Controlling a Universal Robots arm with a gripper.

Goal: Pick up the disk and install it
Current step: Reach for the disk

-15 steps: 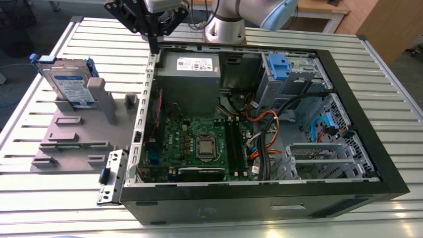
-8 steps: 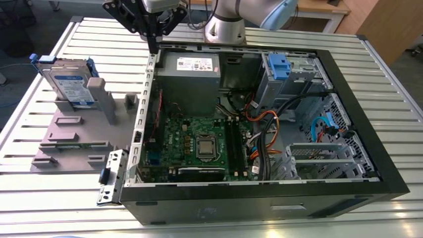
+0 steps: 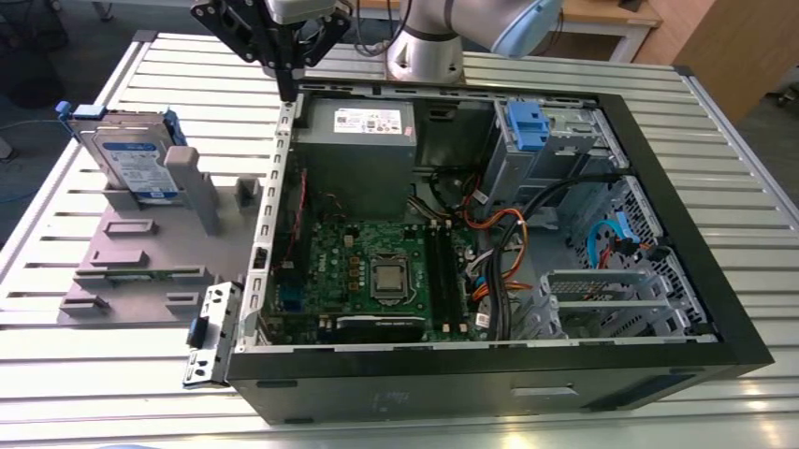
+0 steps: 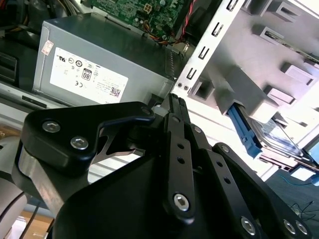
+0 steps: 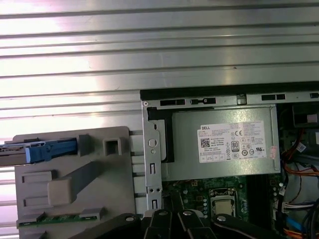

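Gripper (image 3: 290, 89): fingers pressed together, holding nothing, hung over the rim of the computer case (image 3: 500, 383) at the corner by the power supply (image 3: 362, 126). Disk (image 3: 131, 159): stood on edge in a grey stand (image 3: 150, 271) just outside that case wall, apart from the gripper and untouched.

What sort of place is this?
Likely a robotics lab bench: a robot arm hangs over an opened computer case on a slatted metal table, with a disk propped in a grey holder beside it.
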